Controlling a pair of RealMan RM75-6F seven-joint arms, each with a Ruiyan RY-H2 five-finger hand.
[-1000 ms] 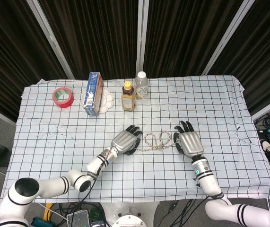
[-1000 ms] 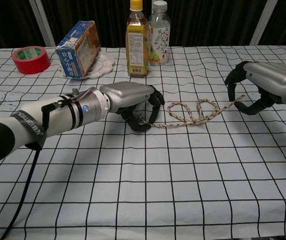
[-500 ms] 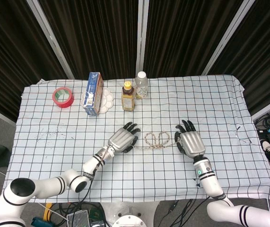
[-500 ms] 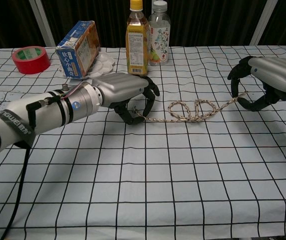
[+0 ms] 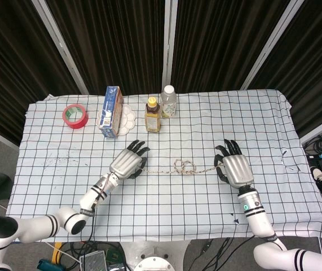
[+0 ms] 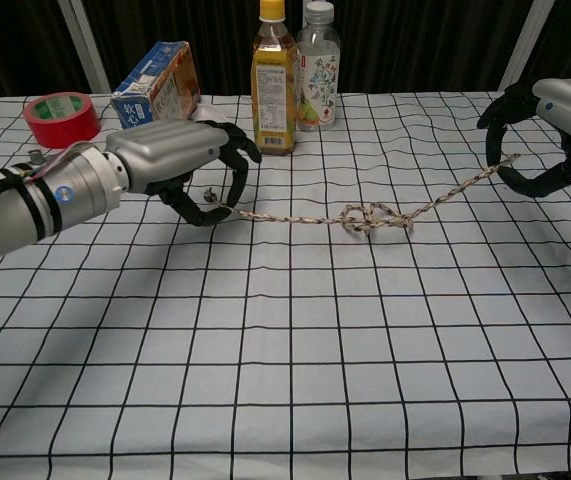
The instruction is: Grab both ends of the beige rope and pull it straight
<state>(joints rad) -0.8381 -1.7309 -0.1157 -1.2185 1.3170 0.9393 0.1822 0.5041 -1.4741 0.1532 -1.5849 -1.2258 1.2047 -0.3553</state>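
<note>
Beige rope point(image 5: 184, 166): laid across mid-table, running from 9 o'clock to 3 o'clock between the two hands; mostly drawn out, with a small tangle of loops near its middle. Lifted slightly at the right end in the chest view, hence under some tension there. Not yet straight, judged by the remaining knot-like cluster.

Left hand point(image 5: 127, 162): at the 9 o'clock end of the rope, palm down, fingers curled over the rope's tip and pinching it just above the cloth; moving left to pull that end outward.

Right hand point(image 5: 238, 168): at the 3 o'clock end, fingers hooked around the rope's tip, holding it just off the surface; set opposite the left so that parting the hands takes up slack.

Table point(image 5: 262, 124): covered in white cloth with black grid.

Red tape roll point(image 5: 75, 116): at 10 o'clock, far edge, well apart from the rope.

Blue carton point(image 5: 111, 111): at 11 o'clock, beside a white palette point(image 5: 127, 119).

Amber bottle point(image 5: 152, 114) and clear bottle point(image 5: 168, 101): at 12 o'clock, upright, side by side, clear of the pulling line.

Likely remainder: further separation outward to undo the central loops.
</note>
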